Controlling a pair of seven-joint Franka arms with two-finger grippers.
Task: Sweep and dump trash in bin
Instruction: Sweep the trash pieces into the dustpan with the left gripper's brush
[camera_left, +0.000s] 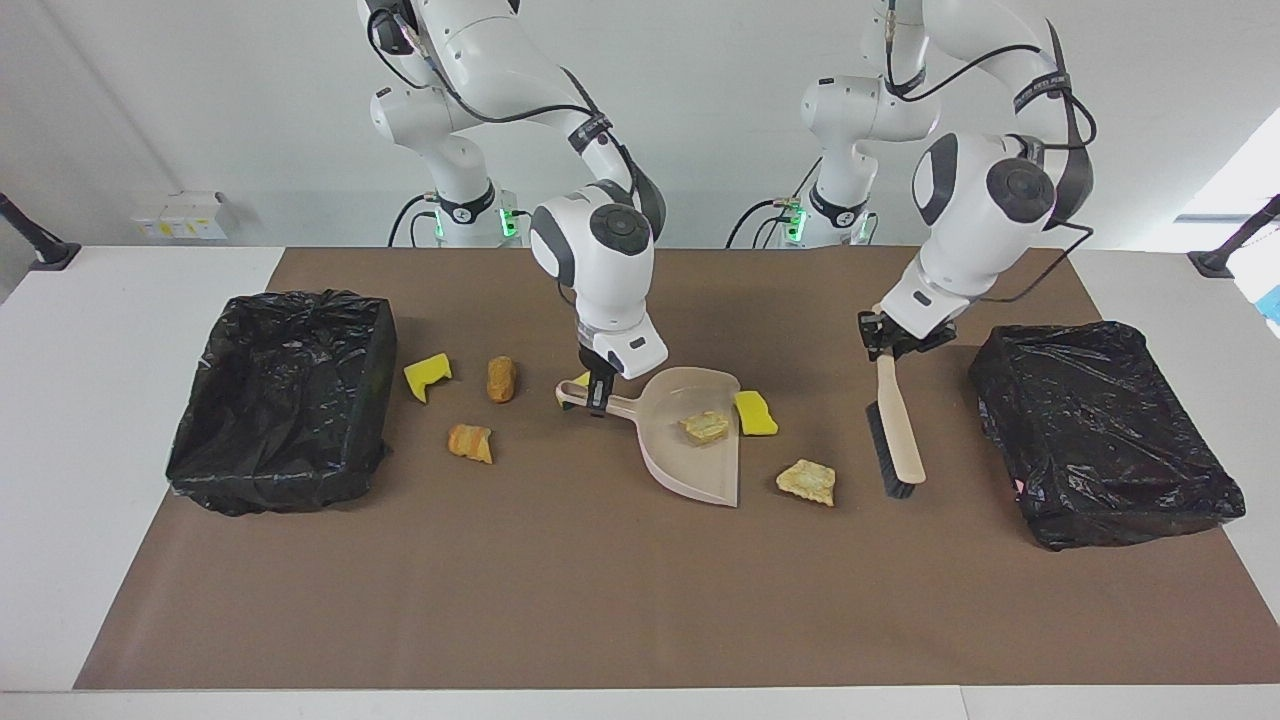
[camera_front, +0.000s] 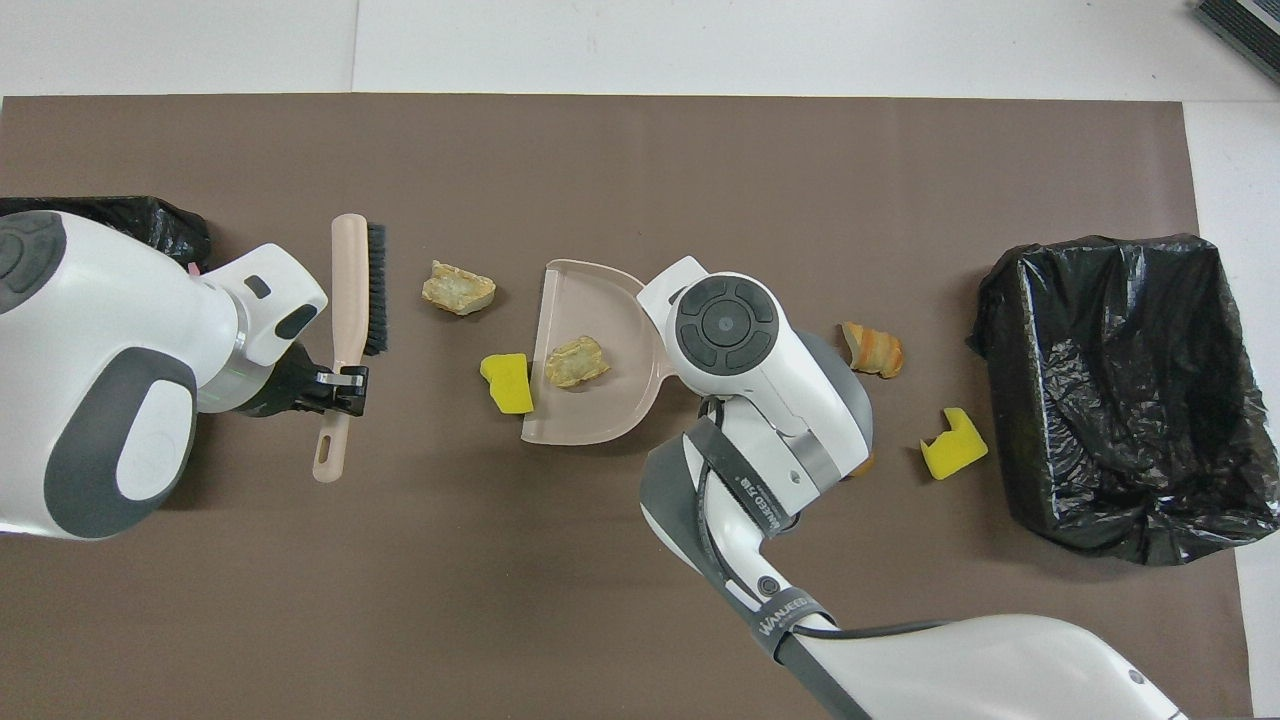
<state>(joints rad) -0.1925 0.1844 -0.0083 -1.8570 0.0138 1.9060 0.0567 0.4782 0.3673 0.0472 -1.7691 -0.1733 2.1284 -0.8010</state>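
While your right gripper (camera_left: 598, 398) pinches the dustpan (camera_left: 690, 432) by its handle, one tan scrap (camera_left: 705, 427) lies in the pan just beside it and a yellow sponge bit (camera_left: 756, 413) touches the pan's open edge. Your left gripper (camera_left: 886, 345) is clamped on the brush (camera_left: 897, 430), with another tan scrap (camera_left: 807, 481) between brush and pan.

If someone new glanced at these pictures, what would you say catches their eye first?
Probably the beige dustpan at the table's middle, its handle gripped by the right gripper, with one tan chunk inside and a yellow sponge at its lip. Next, the left gripper holding the brush beside a black-lined bin.
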